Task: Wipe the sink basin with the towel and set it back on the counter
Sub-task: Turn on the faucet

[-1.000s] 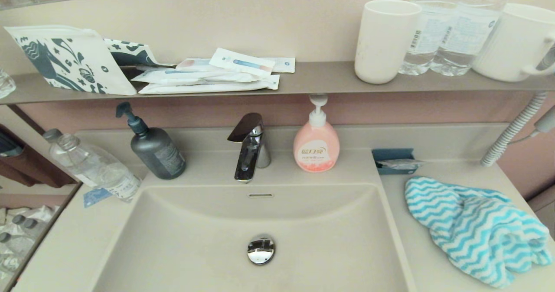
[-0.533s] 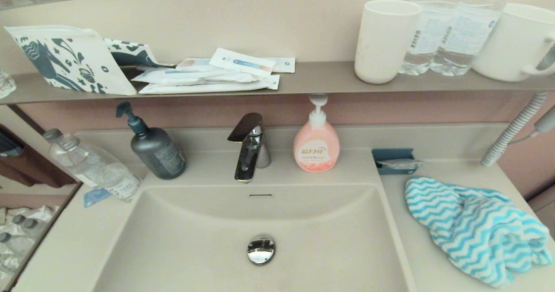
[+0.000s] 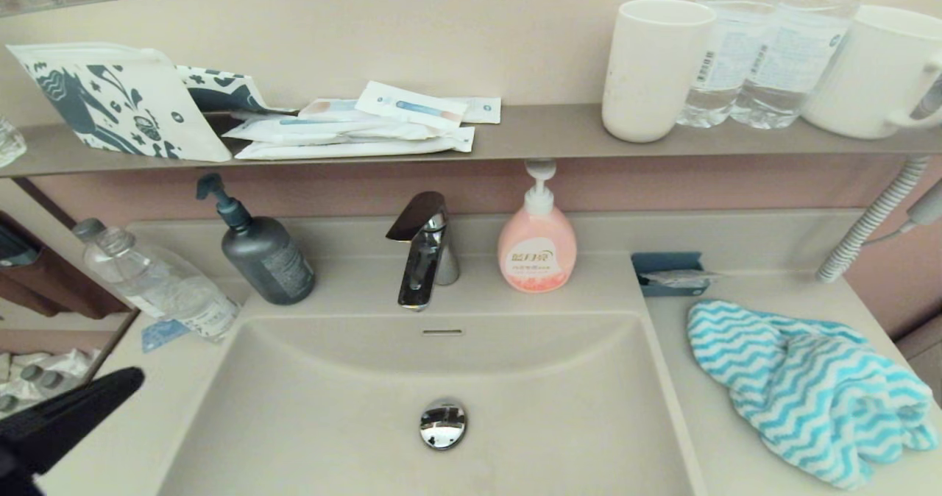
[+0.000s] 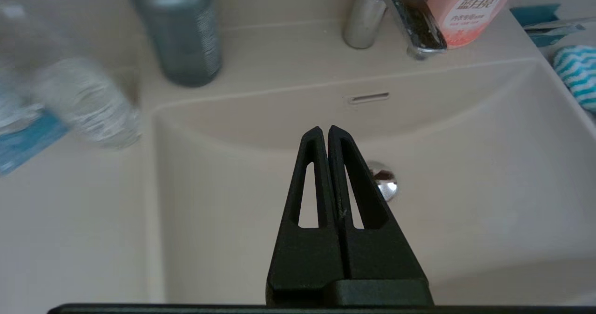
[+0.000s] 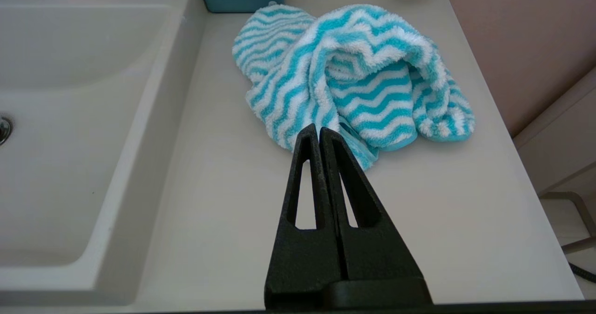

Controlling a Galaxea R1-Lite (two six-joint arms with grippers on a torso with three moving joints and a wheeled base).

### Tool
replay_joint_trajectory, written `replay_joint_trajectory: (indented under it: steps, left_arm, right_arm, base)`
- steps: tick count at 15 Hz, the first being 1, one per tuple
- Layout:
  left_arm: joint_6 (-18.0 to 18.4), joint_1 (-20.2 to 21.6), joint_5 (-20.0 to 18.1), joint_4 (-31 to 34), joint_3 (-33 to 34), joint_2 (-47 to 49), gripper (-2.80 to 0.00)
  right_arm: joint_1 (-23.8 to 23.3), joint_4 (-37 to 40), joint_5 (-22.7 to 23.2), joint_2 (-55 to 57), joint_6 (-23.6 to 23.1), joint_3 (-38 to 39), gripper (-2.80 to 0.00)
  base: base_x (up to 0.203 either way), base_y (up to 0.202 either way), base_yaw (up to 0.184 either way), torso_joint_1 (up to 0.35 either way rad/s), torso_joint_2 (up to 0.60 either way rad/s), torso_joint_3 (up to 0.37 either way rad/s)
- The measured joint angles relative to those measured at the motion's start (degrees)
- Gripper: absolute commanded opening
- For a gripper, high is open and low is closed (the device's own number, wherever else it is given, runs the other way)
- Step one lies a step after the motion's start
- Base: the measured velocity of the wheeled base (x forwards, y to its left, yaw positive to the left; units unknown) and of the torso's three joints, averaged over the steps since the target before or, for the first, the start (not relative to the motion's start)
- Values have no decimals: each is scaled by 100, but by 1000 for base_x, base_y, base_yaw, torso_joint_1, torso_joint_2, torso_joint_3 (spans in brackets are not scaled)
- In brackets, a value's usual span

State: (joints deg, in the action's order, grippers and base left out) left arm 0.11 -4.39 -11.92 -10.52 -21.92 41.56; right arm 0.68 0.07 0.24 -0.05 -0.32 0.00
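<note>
1. On the counter (image 3: 677, 408) right of the basin (image 3: 331, 408), the towel (image 3: 802, 389) is lying bunched, untouched.
2. You're holding the right gripper (image 5: 319, 132) clenched, empty, just short of it: open before reaching, grab the thick fold.
3. The left gripper (image 4: 324, 131) is moving clenched over the counter left of the basin; keep it clear.

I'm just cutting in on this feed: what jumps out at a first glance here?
The turquoise zigzag towel lies bunched on the counter to the right of the empty sink basin, untouched. The right gripper, shut, points at the towel's near edge, while the left gripper, also shut, moves above the counter left of the basin. Behind the basin, a dark pump bottle and a pink soap bottle flank the faucet.
</note>
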Motion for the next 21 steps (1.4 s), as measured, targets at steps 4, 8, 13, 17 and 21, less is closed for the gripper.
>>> replay_joint_trajectory:
  steps: [4, 8, 13, 17, 21]
  left_arm:
    - [-514, -969, 470, -1348, -129, 1496, -280]
    - [-1080, -2217, 1590, -2410, -165, 2591, -280]
    - [-1193, -2705, 2115, -3680, -186, 3691, -280]
    - [-1169, -2801, 2359, -4442, -197, 4412, -280]
    - [-1146, -2985, 2729, -5173, -449, 5058, -280]
  right_arm:
    - [0, 1, -2, 0, -1, 0, -280]
    - [0, 1, 0, 0, -1, 0, -280]
    - [0, 0, 0, 0, 1, 0, -280]
    - [0, 1, -1, 0, 0, 0, -280]
    - [0, 1, 0, 0, -1, 0, -280]
  base:
    - [0, 0, 0, 0, 0, 0]
    - [0, 0, 0, 0, 0, 0]
    - [0, 0, 0, 0, 0, 0]
    - [0, 0, 0, 0, 0, 0]
    - [0, 0, 0, 0, 0, 0]
